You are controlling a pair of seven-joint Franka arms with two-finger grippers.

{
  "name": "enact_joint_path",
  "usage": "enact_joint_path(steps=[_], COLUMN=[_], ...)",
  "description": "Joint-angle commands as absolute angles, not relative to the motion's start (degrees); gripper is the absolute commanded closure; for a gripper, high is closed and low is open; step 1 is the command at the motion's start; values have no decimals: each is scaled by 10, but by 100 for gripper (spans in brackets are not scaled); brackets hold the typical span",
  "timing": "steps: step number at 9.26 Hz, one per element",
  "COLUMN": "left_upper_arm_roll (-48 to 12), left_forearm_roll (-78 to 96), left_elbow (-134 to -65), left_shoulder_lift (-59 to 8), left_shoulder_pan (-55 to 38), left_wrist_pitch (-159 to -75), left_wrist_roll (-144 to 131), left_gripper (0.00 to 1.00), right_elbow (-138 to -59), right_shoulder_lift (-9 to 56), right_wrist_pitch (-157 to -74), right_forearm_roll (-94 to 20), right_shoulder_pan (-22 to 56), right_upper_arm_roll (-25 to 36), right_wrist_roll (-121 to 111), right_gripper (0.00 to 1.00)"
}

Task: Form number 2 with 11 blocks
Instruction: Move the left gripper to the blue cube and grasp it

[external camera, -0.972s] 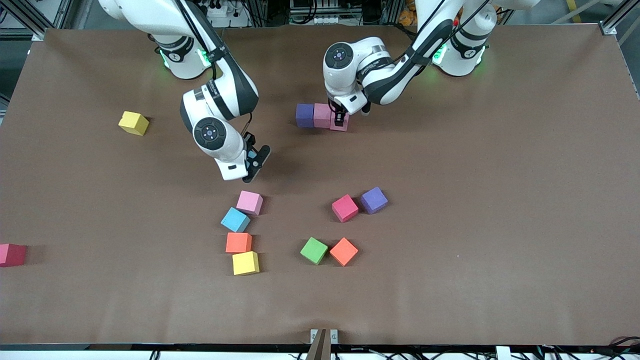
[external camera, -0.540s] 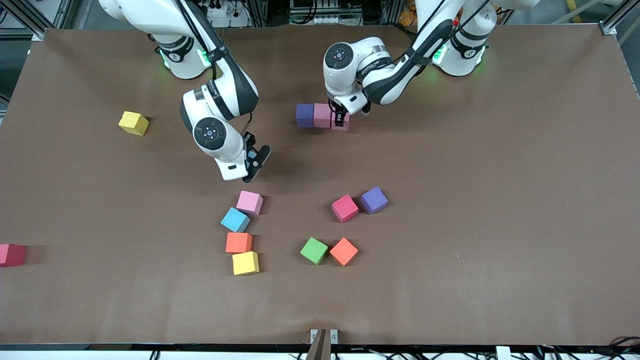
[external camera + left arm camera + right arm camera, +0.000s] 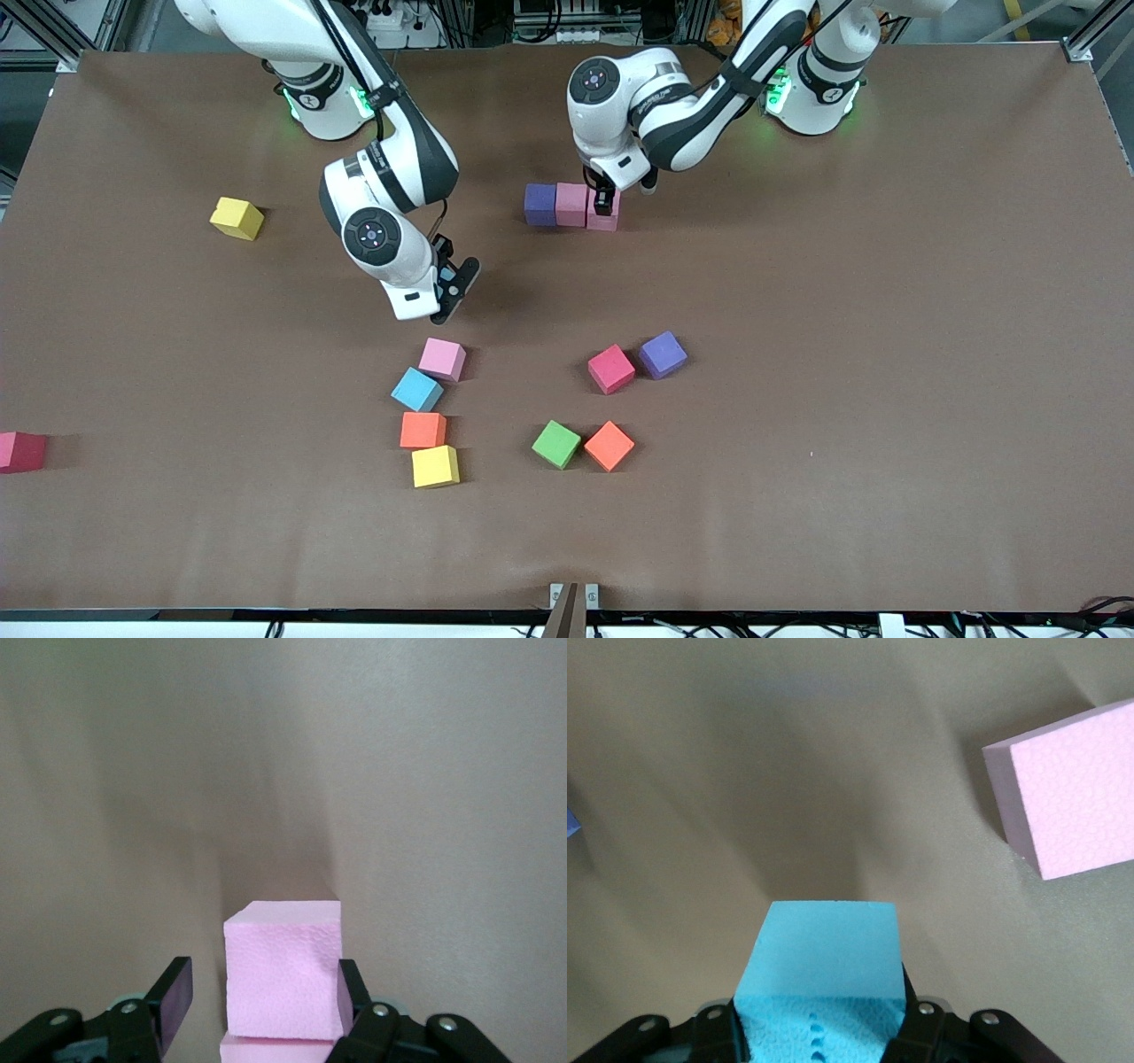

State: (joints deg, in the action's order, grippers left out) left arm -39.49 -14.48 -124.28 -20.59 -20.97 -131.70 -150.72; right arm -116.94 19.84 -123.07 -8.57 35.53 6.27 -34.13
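Three blocks stand side by side in a short row near the middle of the table's [image 3: 886, 354] edge where the robots' bases are: a purple block [image 3: 539, 204], a middle pink block [image 3: 570, 204] and an end pink block [image 3: 603, 219]. The row's long axis runs along that edge, and the end pink block sits slightly nearer the front camera than its neighbours. The left gripper [image 3: 604, 202] is down over the end pink block with its fingers [image 3: 177, 997] spread to either side of it. One finger is close against a face and the other stands off with a gap.

The right gripper [image 3: 452, 288] is over bare table toward the middle, pinching a light blue block [image 3: 824, 974] between its jaws.

Loose cubes lie nearer the front camera. A loose pink block [image 3: 442, 359], a second light blue block [image 3: 416, 389], an orange block [image 3: 423, 430] and a yellow block [image 3: 435, 466] form a ragged line. Toward the left arm's end are a red block [image 3: 611, 369] touching a loose purple block [image 3: 663, 354], and a green cube [image 3: 556, 444] touching a second orange block [image 3: 609, 446]. A second yellow block [image 3: 236, 218] sits alone toward the right arm's end, and a dark red block [image 3: 19, 451] lies at that end's edge. Wide bare table lies between the row and the loose cubes, and toward the left arm's end.
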Motion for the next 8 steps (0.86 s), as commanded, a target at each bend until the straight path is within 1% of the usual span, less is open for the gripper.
enact_joint_path(steps=[1,3,5,7,8], left_upper_arm_roll=[-403,-401,-396,-390,-389], left_forearm_roll=[-142,-141,-145,-148,-148], left_elbow=[-1216,-1149,-1101,-1042,-1023], left_shoulder_lift=[-184,-193,-217,-264,-281], left_shoulder_pan=[-188,-140,-87,-29,-11], left_wrist_pitch=[-1279,-1242,-1242,-1241,-1242], left_wrist_roll=[-1484,-1421,-1391,-1386,-1390], left_gripper=[26,26,26,26,26], right_elbow=[-1164,-1163,-1163,-1157,-1153], right_shoulder_lift=[198,197,191,192,193], right_wrist_pitch=[-1223,-1223,-1222,-1227,-1228], right_forearm_roll=[-76,-76,-78,-79,-78], right_shoulder_pan=[351,350,357,357,357], right_upper_arm_roll=[60,60,59,59,59], right_wrist_roll=[-345,-345,-338,-342,-343], right_gripper=[100,100,100,100,100])
